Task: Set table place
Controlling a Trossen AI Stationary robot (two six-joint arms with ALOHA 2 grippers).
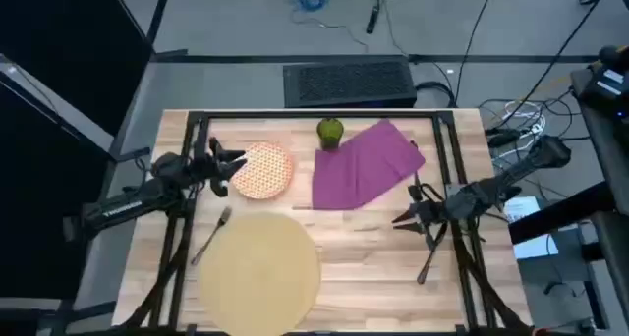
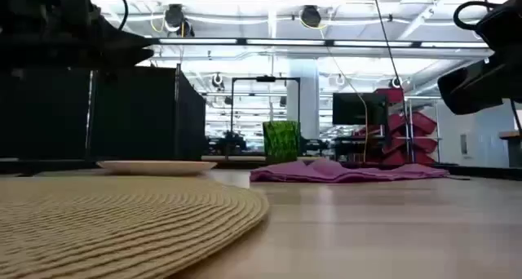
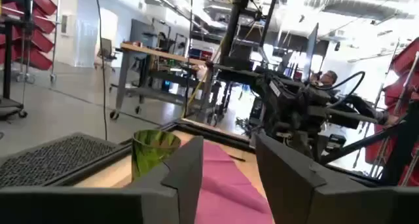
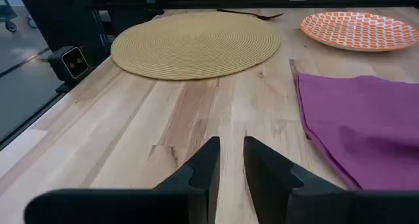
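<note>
from above, the left gripper (image 1: 239, 163) is seen at the plate's (image 1: 263, 171) edge, fingers spread, the fork (image 1: 211, 234) beside the mat (image 1: 259, 271) below. the right gripper (image 1: 405, 218) hangs just off the napkin (image 1: 366, 165), the cup (image 1: 330, 132) beyond.

at table level, mat (image 2: 122, 222) and plate (image 2: 157, 166) lie apart.

past the right wrist, narrowly parted fingers (image 4: 203, 166) hold nothing. nothing is judged placed yet.

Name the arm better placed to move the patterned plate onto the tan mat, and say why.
Left. Its hand hovers at the orange-and-white plate's edge, with the tan mat just nearby. The right hand sits across the purple napkin, farther away.
</note>
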